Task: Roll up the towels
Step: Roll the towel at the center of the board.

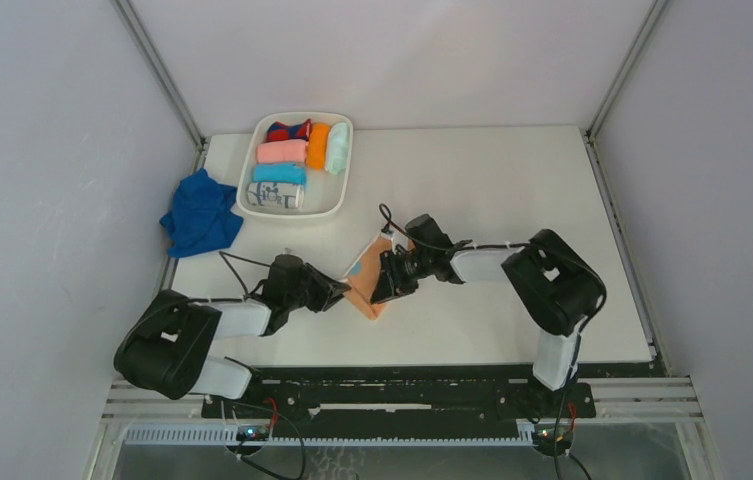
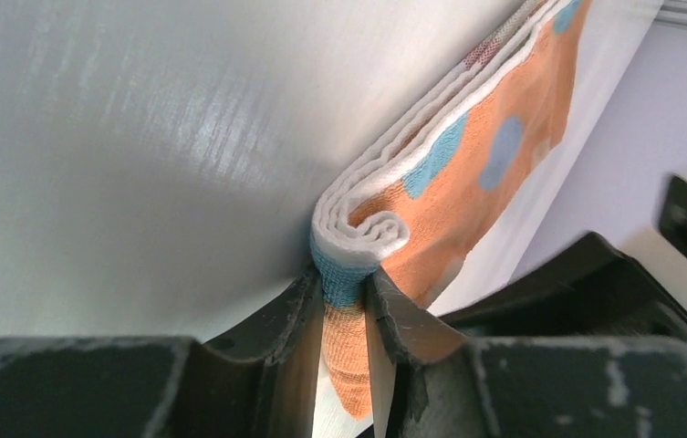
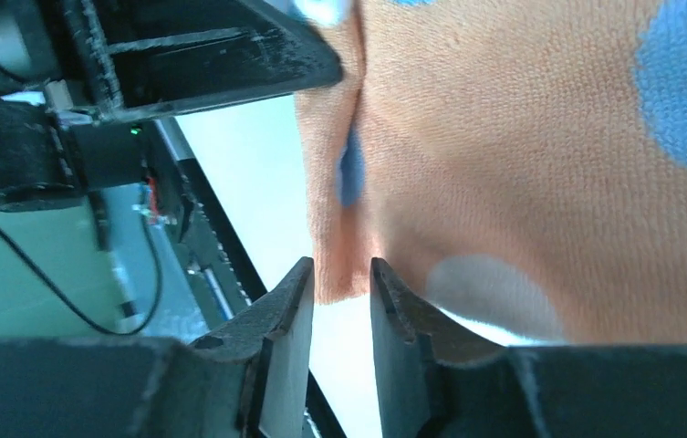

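The small peach-orange towel (image 1: 367,280) with pale blue spots lies partly rolled on the white table between both arms. In the left wrist view its coiled end (image 2: 367,228) shows white layers. My left gripper (image 2: 346,292) (image 1: 338,293) is shut on that coiled edge. My right gripper (image 3: 339,278) (image 1: 384,285) stands slightly open at the towel's (image 3: 504,137) other corner, which sits between the tips without being pinched. The royal-blue towel (image 1: 200,212) lies crumpled at the table's far left edge, away from both grippers.
A white tray (image 1: 297,116) at the back left holds several rolled cloths in pink, orange, mint, light blue and white print. Grey walls close in the table on three sides. The left arm's black fingers (image 3: 212,55) show at the top of the right wrist view.
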`<action>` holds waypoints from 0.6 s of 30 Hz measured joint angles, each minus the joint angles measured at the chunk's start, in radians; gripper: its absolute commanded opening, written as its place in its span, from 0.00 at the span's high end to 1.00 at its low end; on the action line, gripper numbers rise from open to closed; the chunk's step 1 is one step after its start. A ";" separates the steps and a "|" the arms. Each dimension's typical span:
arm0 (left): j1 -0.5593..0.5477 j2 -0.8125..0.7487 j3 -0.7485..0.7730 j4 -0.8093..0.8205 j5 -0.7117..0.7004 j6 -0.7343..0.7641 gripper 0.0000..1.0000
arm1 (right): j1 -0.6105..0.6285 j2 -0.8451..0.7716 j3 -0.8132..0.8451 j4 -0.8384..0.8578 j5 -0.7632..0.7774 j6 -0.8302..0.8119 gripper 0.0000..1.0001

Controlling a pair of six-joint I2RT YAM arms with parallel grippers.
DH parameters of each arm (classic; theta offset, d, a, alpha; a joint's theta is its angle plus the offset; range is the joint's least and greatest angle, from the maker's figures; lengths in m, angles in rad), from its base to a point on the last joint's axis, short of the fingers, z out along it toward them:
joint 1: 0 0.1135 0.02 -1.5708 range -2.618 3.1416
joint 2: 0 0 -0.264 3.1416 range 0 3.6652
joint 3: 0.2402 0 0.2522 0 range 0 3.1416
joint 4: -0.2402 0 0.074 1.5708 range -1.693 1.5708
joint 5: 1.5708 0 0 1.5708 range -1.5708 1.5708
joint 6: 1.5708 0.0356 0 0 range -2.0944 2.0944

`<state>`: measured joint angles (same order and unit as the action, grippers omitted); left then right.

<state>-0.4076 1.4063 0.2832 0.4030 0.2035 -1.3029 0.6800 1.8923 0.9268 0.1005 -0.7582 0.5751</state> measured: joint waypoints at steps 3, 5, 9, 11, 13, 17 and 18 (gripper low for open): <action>-0.001 -0.019 0.013 -0.053 -0.013 0.000 0.71 | 0.031 -0.094 0.000 -0.077 0.118 -0.092 0.62; -0.001 -0.027 0.017 -0.077 -0.017 -0.001 0.71 | 0.072 -0.150 0.002 -0.120 0.200 -0.154 0.59; -0.001 -0.030 0.025 -0.100 -0.019 -0.016 0.71 | 0.179 -0.204 0.011 -0.159 0.343 -0.269 0.51; -0.001 -0.030 0.026 -0.104 -0.019 -0.024 0.71 | 0.237 -0.210 0.011 -0.172 0.412 -0.320 0.49; -0.001 -0.031 0.027 -0.107 -0.020 -0.031 0.72 | 0.293 -0.210 0.011 -0.182 0.482 -0.369 0.49; -0.001 -0.034 0.028 -0.117 -0.020 -0.035 0.72 | 0.370 -0.209 0.011 -0.183 0.606 -0.441 0.49; -0.001 -0.034 0.029 -0.119 -0.020 -0.037 0.71 | 0.378 -0.207 0.011 -0.183 0.631 -0.455 0.49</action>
<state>-0.4084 1.3724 0.3122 0.2844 0.1833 -1.3396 1.0584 1.6852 0.9382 -0.0822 -0.1272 0.1204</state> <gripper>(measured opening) 0.283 0.513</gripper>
